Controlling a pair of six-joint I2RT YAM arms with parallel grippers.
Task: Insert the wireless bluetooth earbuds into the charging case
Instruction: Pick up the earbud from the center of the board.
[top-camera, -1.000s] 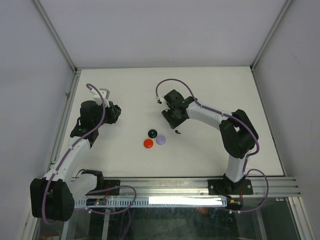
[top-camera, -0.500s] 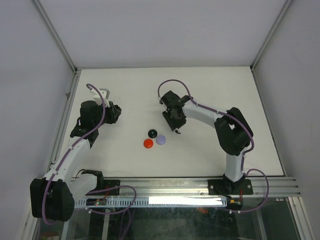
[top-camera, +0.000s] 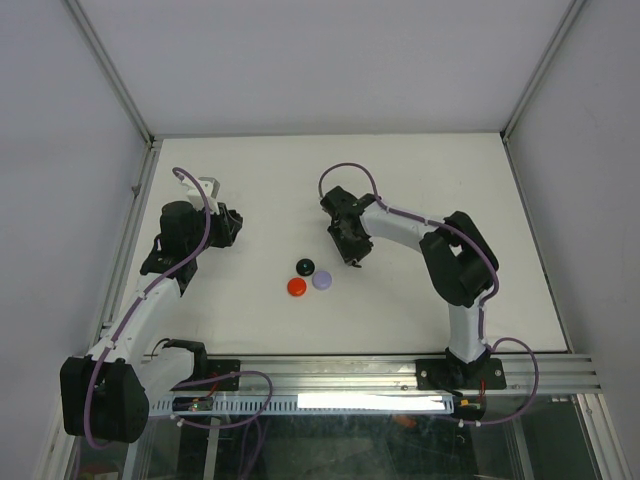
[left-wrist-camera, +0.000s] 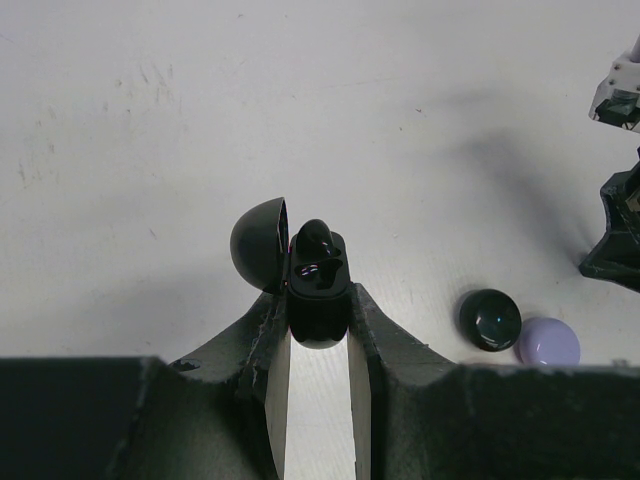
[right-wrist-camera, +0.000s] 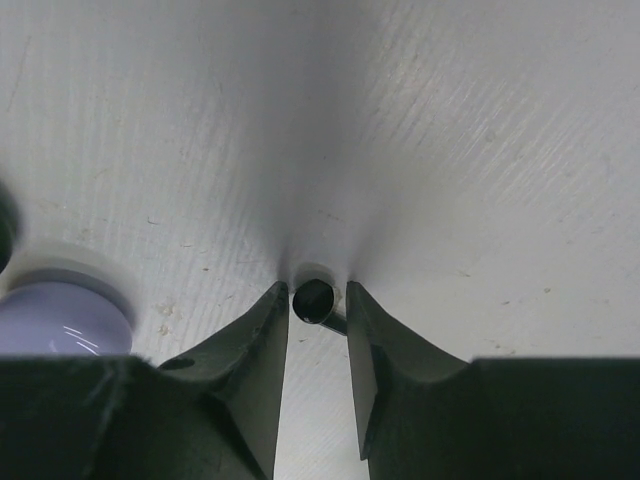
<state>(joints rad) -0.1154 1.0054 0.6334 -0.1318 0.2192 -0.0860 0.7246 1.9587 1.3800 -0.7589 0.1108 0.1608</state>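
Note:
My left gripper (left-wrist-camera: 318, 302) is shut on the black charging case (left-wrist-camera: 318, 290), held above the table with its round lid (left-wrist-camera: 258, 245) swung open to the left. A black rounded piece (left-wrist-camera: 317, 240) sits in the case's far end. In the top view my left gripper (top-camera: 232, 225) is at the left of the table. My right gripper (right-wrist-camera: 317, 300) is down at the table, and its narrowly open jaws straddle a black earbud (right-wrist-camera: 315, 299), with slim gaps on both sides. The bud's stem points toward the right finger. In the top view my right gripper (top-camera: 353, 258) is just right of the discs.
Three coin-like discs lie mid-table: black (top-camera: 305, 265), red (top-camera: 297, 286) and lilac (top-camera: 322, 280). The lilac one (right-wrist-camera: 62, 315) is close to the left of my right fingers. The black (left-wrist-camera: 490, 319) and lilac (left-wrist-camera: 547, 343) discs show in the left wrist view. Walls enclose the table.
My right gripper has moved down onto the black earbud that lay beside it. The left arm and the case have not moved.

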